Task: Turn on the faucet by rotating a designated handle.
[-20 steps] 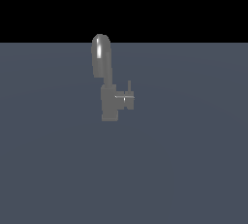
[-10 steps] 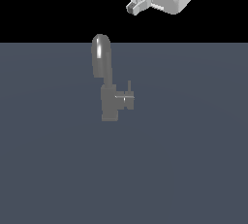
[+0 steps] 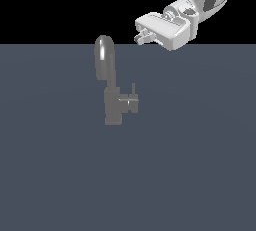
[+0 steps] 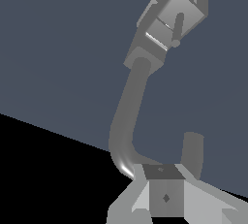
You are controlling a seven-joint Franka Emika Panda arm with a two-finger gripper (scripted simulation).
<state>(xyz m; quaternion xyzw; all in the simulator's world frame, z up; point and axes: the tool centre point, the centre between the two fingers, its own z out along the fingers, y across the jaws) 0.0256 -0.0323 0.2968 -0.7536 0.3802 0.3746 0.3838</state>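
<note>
Flat slate-blue counter (image 3: 200,175), plain, no texture or markings. In the exterior view it fills everything below a straight far edge; black beyond that edge. Only thing on it: the faucet (image 3: 114,107), grey metal, blocky rectangular body seated on the counter roughly midway between the side edges, nearer the far edge. Glossy arched spout (image 3: 104,57) rises from the body, its top just crossing the far edge line. The handle (image 3: 131,102), a short stub with a thin upright pin, sticks out toward the exterior view's right. Wrist view: same counter surface (image 4: 58,48) behind the faucet (image 4: 169,19), edge running diagonally.
</note>
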